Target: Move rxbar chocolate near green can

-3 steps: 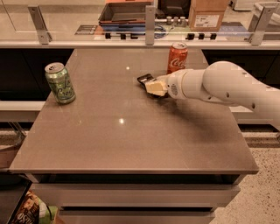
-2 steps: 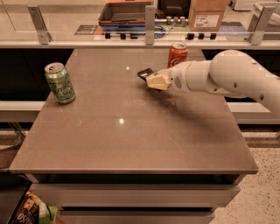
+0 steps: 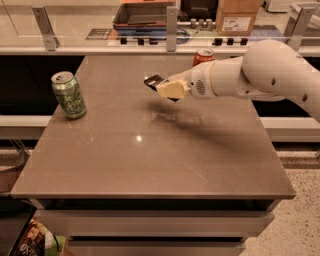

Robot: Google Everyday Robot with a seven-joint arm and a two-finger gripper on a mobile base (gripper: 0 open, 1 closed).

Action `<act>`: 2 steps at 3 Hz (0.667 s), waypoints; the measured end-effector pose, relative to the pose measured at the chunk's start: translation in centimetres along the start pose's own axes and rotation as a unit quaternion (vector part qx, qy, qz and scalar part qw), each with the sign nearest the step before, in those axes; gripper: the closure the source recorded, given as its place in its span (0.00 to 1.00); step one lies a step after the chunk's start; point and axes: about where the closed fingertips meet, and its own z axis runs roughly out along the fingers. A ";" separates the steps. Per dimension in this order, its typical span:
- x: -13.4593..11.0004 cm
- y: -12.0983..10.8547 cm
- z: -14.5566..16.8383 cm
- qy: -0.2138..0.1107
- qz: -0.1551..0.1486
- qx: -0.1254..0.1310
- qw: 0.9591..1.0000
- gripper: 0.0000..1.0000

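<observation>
The green can (image 3: 69, 95) stands upright near the table's left edge. The rxbar chocolate (image 3: 153, 81) is a flat black bar held in my gripper (image 3: 169, 89), lifted above the table's middle and casting a shadow below. Only its left end and a dark corner below show past the pale fingers (image 3: 171, 89). My gripper is shut on the bar, well to the right of the green can. The white arm reaches in from the right.
An orange-red can (image 3: 203, 55) stands at the table's far edge, partly behind my arm. Behind the table (image 3: 150, 165) is a counter with a tray (image 3: 142, 15), a cardboard box (image 3: 238, 16) and upright posts. A bag (image 3: 30, 240) lies on the floor at lower left.
My gripper has lifted the black bar off the table and carried it up and slightly left, away from the orange-red can. The green can has not moved.
</observation>
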 end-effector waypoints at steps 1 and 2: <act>-0.2 3.1 0.8 -0.003 -0.009 -0.047 0.999 1.00; -0.1 6.6 2.0 -0.005 -0.011 -0.089 0.996 1.00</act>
